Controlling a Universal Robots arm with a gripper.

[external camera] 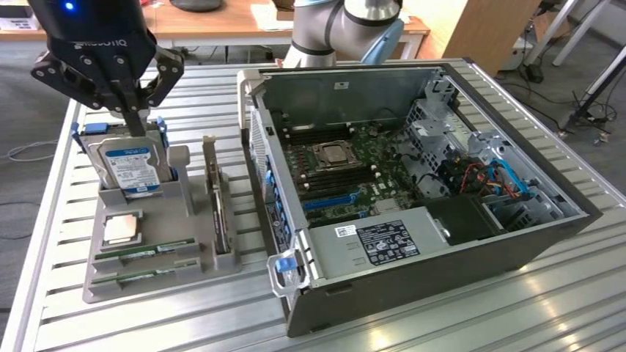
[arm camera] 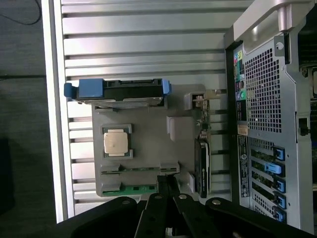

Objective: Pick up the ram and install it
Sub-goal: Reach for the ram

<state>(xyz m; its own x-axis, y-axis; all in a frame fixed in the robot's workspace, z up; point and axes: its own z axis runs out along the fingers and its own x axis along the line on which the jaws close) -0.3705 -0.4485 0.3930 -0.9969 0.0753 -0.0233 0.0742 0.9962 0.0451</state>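
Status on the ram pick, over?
Gripper shut, empty, hovering over the parts tray. Ram untouched, flat in its tray slot beside the processor. Nothing lying on it.

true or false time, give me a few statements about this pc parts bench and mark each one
1. The gripper is shut and holds nothing. True.
2. The hard drive lies flat on the table. False: it stands upright in the grey holder.
3. Two green ram sticks sit in the holder, near the processor chip. True.
4. The computer case is closed up. False: its side is open and the motherboard shows inside.
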